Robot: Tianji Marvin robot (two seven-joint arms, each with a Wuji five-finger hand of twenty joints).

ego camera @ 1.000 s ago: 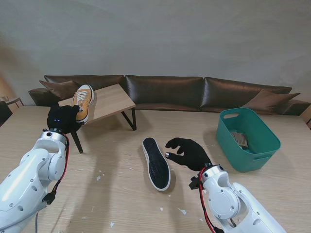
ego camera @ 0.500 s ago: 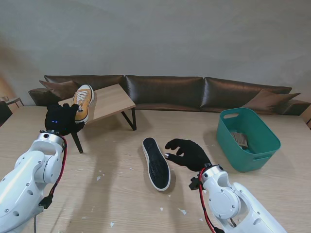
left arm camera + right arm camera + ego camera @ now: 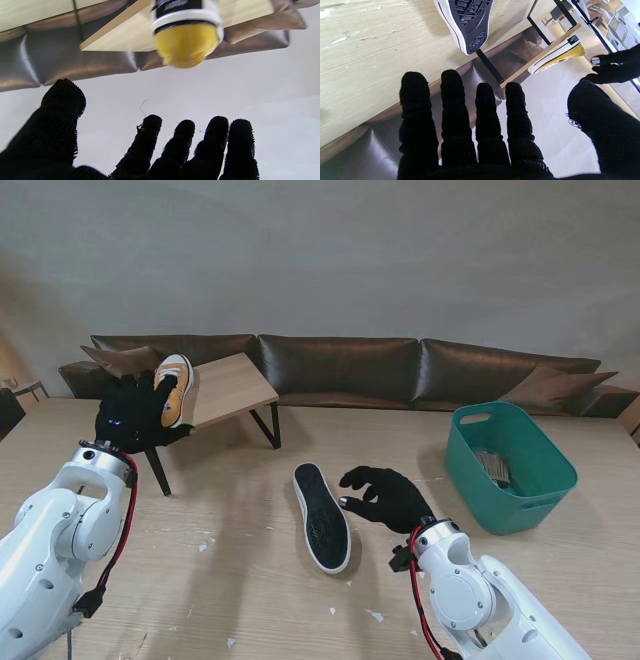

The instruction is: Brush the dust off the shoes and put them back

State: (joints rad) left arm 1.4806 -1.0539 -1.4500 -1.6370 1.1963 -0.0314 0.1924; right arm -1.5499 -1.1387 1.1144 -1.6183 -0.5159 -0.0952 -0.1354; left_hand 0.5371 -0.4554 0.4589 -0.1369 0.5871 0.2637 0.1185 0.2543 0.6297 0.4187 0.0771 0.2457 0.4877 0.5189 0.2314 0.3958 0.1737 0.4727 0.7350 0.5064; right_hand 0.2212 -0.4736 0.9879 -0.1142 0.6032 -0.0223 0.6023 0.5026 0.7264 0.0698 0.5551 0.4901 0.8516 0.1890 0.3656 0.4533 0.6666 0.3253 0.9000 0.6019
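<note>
Stand view: high, looking down across table [image 3: 250,580] toward sofa [image 3: 340,370]. Wrist views: inverted, looking along fingers, close in. All three share yellow shoe [image 3: 173,390] on rack [image 3: 235,385].

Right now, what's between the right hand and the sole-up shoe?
Only bare table: in the stand view the right hand hovers just right of the shoe, not touching.

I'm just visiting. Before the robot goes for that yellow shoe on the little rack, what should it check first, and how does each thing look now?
1. Left hand holds nothing, fingers spread: ok.
2. Yellow shoe resting on the wooden rack: ok.
3. Left hand by the shoe's heel; touching: cannot tell.
4. Right hand open, beside the sole-up shoe, not touching: ok.
5. Brush in the teal basket: cannot tell.
</note>
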